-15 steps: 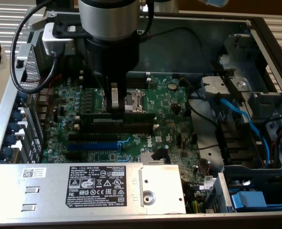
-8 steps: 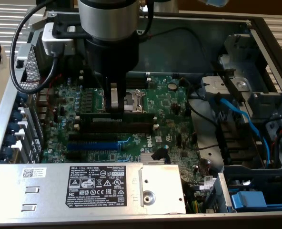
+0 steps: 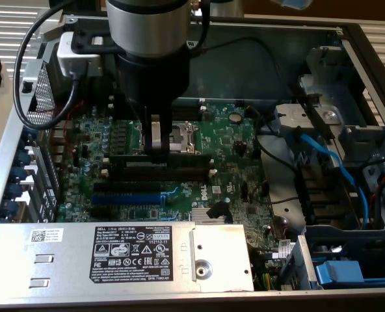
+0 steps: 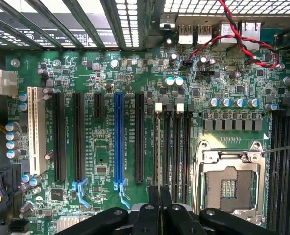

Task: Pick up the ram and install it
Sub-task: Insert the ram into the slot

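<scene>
My gripper (image 3: 159,155) reaches down over the green motherboard (image 3: 231,140), beside the CPU socket (image 3: 183,138). In the wrist view its black fingers (image 4: 154,203) are shut on the ram (image 4: 158,147). I see the ram edge-on as a thin line. It runs lengthwise along the outermost of several black slots with white end clips (image 4: 177,142), on the side toward the blue slot (image 4: 118,137). In the exterior view the ram (image 3: 129,156) shows as a dark strip level with the fingertips. Whether it rests in the slot or hovers just above it I cannot tell.
Black expansion slots (image 4: 78,137) and a white one (image 4: 36,129) lie beyond the blue slot. The open CPU socket (image 4: 230,183) sits on the other side of the memory slots. A silver power supply (image 3: 114,250), blue cables (image 3: 329,162) and the case walls (image 3: 368,52) surround the board.
</scene>
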Controlling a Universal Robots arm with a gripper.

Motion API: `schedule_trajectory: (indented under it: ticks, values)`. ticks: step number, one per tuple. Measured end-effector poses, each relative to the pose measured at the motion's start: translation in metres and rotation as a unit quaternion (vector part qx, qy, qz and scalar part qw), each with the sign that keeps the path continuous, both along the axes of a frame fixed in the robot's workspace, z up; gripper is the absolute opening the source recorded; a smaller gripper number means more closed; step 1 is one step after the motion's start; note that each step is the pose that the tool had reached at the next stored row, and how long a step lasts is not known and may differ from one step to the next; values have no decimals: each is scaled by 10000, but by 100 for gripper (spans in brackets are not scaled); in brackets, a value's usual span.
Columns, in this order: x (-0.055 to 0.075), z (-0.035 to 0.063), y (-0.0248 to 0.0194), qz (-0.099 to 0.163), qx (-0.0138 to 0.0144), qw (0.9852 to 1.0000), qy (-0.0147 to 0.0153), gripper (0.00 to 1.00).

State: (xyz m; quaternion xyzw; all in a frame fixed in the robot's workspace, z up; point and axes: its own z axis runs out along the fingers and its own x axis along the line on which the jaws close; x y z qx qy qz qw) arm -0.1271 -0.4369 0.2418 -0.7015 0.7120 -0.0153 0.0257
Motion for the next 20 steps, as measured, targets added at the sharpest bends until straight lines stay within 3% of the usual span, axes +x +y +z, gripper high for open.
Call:
schedule_trajectory:
  ticks: [3, 10, 16, 20]
  values:
    - [0, -2, -3, -7, 15, 10000, 1, 12]
    - [0, -10, -28, -80, 81, 9999, 10, 12]
    - [15, -12, -34, -92, 99, 9999, 27, 12]
    - [30, -12, -34, -93, 100, 9999, 69, 12]
